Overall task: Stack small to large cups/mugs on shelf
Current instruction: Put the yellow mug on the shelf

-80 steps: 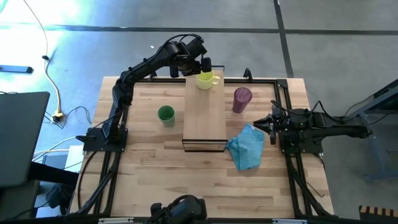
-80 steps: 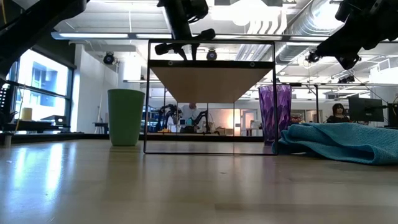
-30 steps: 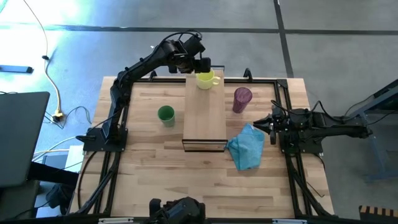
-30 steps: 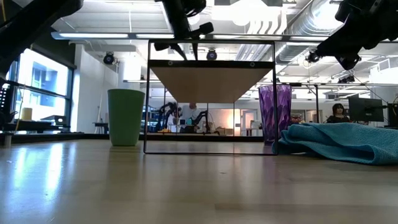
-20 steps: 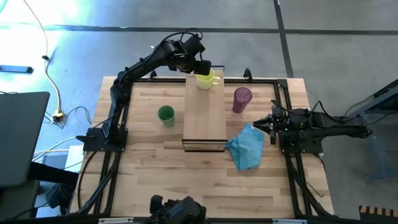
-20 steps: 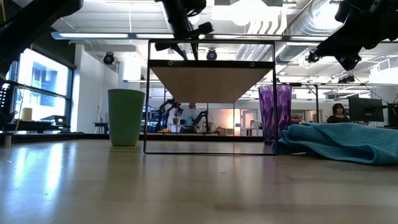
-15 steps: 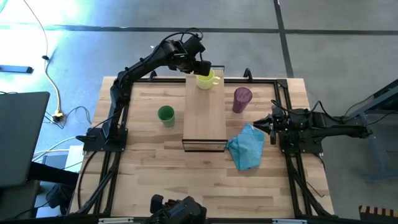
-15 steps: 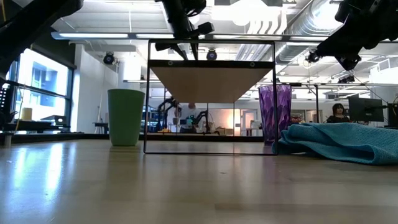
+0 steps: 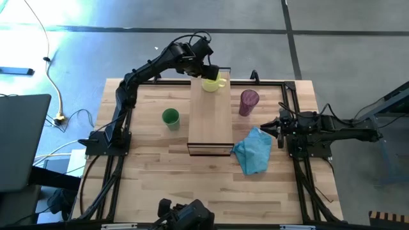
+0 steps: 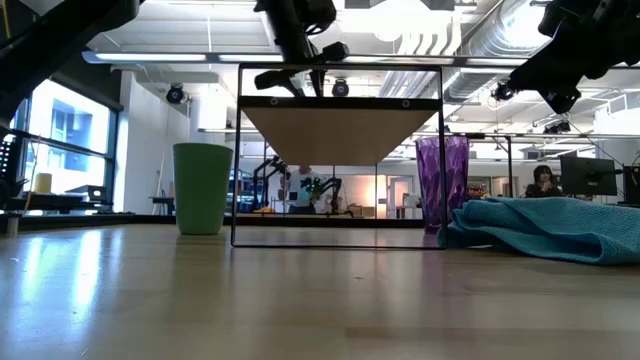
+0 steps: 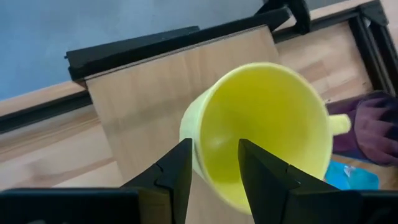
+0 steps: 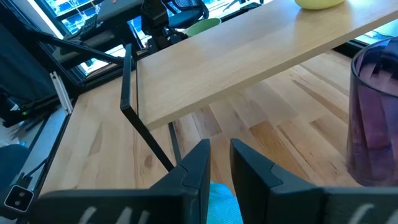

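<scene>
The yellow mug [image 9: 215, 83] stands on its base at the far end of the shelf [image 9: 209, 121], handle toward the table's right. My left gripper [image 9: 209, 68] is open above the mug. In its wrist view [image 11: 216, 155] one finger is inside the mug [image 11: 267, 124] and one outside. The green cup [image 9: 170, 117] stands on the table left of the shelf. The purple tumbler [image 9: 248, 101] stands to its right. My right gripper [image 9: 264, 126] rests slightly open above the table near the right edge, beside the tumbler [image 12: 376, 112]. My left gripper comes from above, slanting from the far left, and stands astride the mug's rim [image 11: 198, 163] on the side away from the handle. One finger [image 11: 252, 163] is inside the mug, the other [image 11: 177, 165] outside. I cannot tell whether either finger touches the wall.
A blue cloth [image 9: 252, 154] lies crumpled on the table at the shelf's near right corner, below my right gripper. The shelf's thin black frame legs [image 10: 237, 160] raise the board [image 10: 340, 125] above the table. Bare wood lies on the near half of the table.
My left gripper has edged slightly toward the table's right at the mug. The mug has kept its place on the shelf. The gap between the fingers has widened.
</scene>
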